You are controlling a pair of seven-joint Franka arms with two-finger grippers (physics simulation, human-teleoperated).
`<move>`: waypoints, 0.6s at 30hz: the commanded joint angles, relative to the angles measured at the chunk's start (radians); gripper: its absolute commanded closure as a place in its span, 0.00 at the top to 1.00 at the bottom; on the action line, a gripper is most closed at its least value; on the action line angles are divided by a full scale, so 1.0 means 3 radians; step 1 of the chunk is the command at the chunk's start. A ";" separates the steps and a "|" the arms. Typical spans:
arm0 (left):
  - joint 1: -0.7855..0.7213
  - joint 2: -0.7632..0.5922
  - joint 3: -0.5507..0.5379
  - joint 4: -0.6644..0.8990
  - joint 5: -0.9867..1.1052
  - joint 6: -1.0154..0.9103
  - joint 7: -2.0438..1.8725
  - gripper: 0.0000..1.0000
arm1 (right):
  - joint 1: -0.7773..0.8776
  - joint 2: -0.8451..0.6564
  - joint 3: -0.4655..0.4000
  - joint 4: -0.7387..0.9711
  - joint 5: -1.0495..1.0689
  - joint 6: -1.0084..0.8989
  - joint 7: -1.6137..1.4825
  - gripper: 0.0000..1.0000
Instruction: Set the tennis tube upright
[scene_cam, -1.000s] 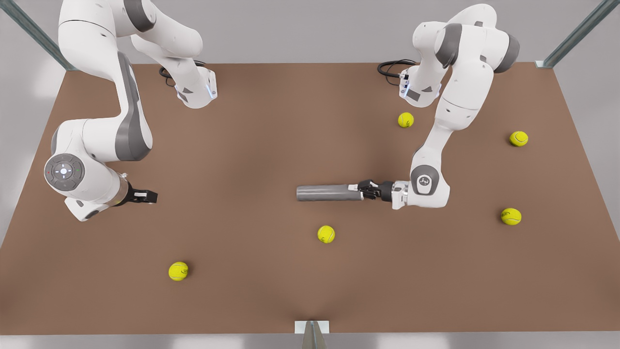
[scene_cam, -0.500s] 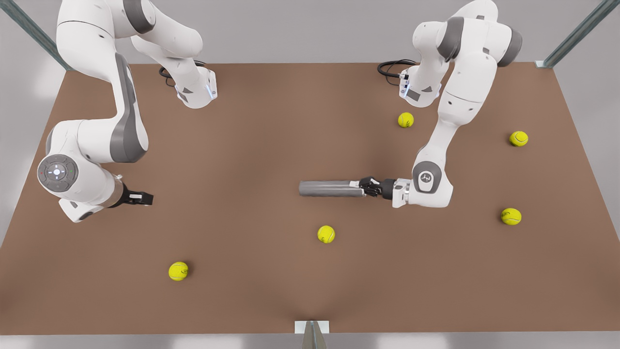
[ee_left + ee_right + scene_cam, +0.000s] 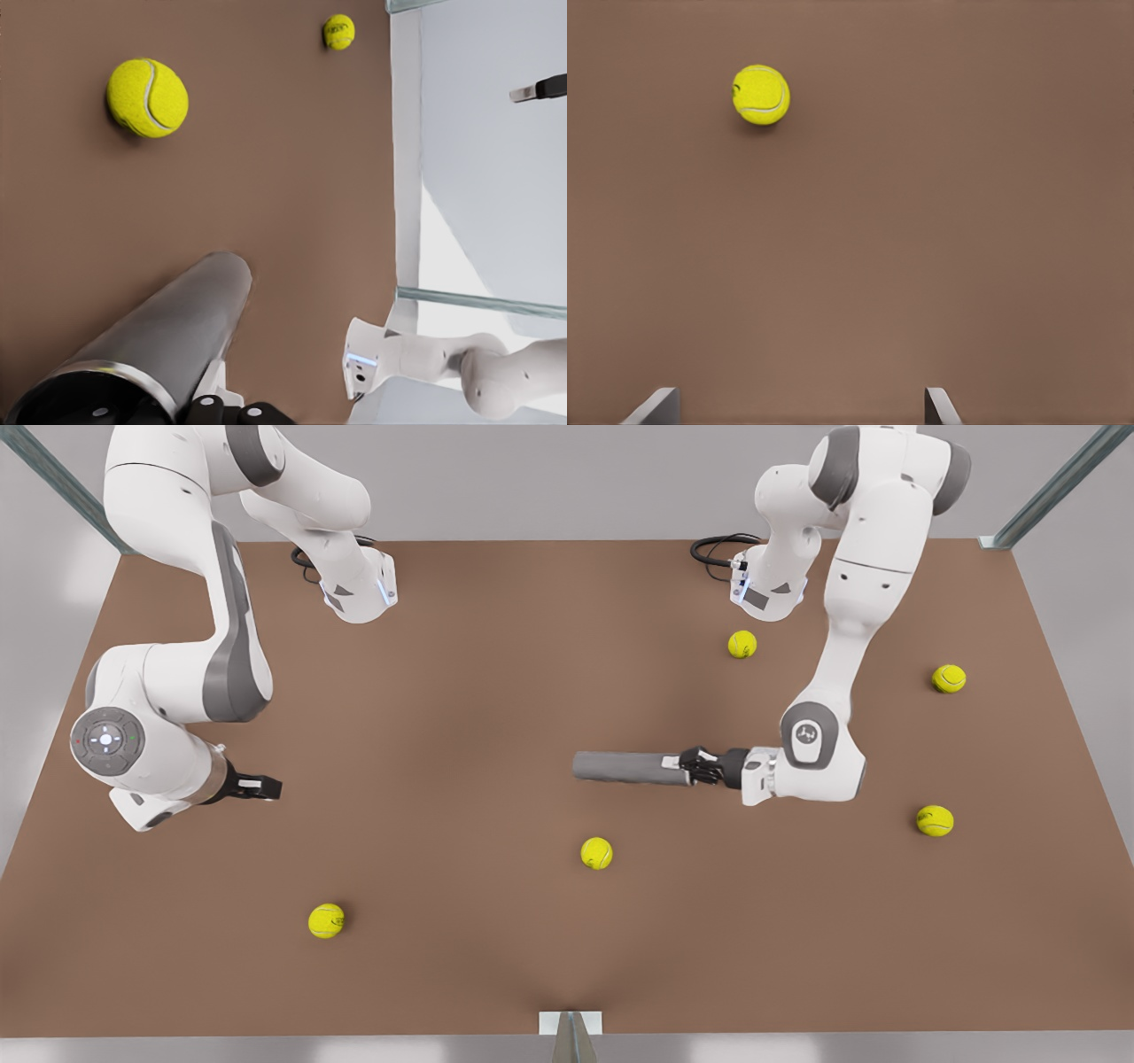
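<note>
Brown flat tabletop [image 3: 496, 691] with yellow-green tennis balls [image 3: 596, 853] scattered around. Right of centre in the front view, the plain grey metallic-looking tennis tube [image 3: 631, 768] is lying sideways, and the left gripper [image 3: 700, 766] has its fingers clamped on the tube's right end. Over on the front view's left, the right gripper [image 3: 266, 786] just waits, fingers spread wide.

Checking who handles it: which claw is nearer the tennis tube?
Left claw: it grips the tennis tube at one end. The right claw waits far off, at the front view's left.
</note>
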 commanded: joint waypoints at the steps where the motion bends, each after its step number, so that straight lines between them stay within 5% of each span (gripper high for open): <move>1: 0.0005 -0.0011 0.0000 0.0000 0.0045 -0.0004 -0.0011 0.21 | -0.0001 0.0000 0.0005 0.0000 0.0000 0.0000 0.0000 1.00; 18: -0.0010 -0.0006 0.0159 0.0112 0.0269 -0.0101 -0.0169 0.21 | 0.0005 0.0000 0.0000 0.0000 0.0000 0.0000 0.0000 1.00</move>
